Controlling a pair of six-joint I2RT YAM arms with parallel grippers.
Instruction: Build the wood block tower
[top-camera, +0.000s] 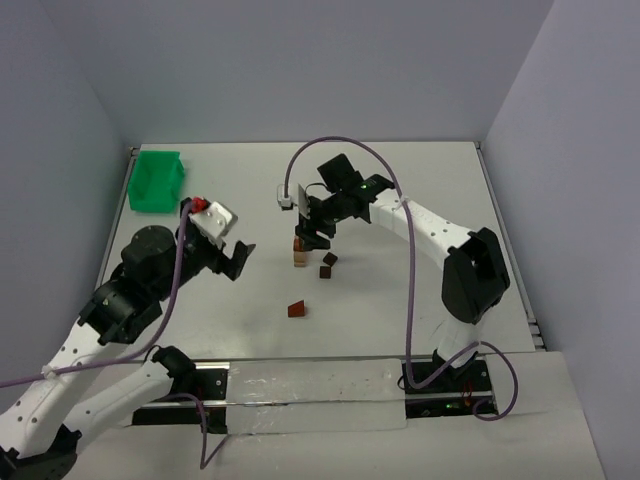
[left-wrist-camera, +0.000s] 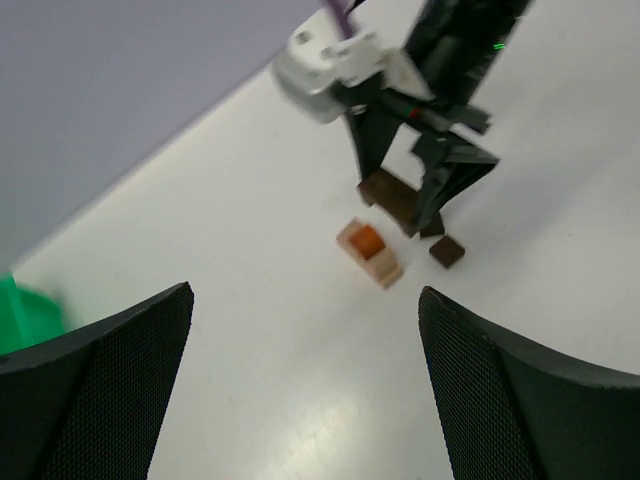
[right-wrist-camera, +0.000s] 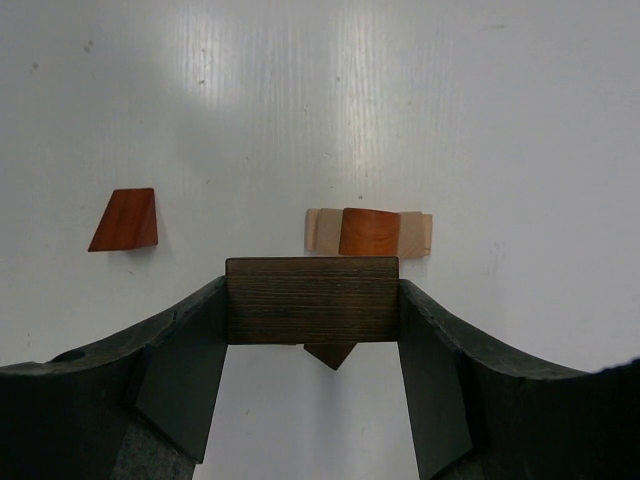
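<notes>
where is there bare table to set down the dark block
Bare white table lies along the far edge between the green plastic tray and the right arm, and between the reddish-brown wooden wedge and the near edge. It is crowded under the right pincer gripping the dark brown wooden block, around the tan and reddish wooden stack and small dark brown cube.

From my end this looks like a robotics lab cell — a white table (top-camera: 400, 320) boxed in by plain grey walls (top-camera: 300, 70), a left arm (top-camera: 112, 308) and right arm (top-camera: 440, 235) bolted at its near edge, purple cables (top-camera: 411, 300) looping loose.
</notes>
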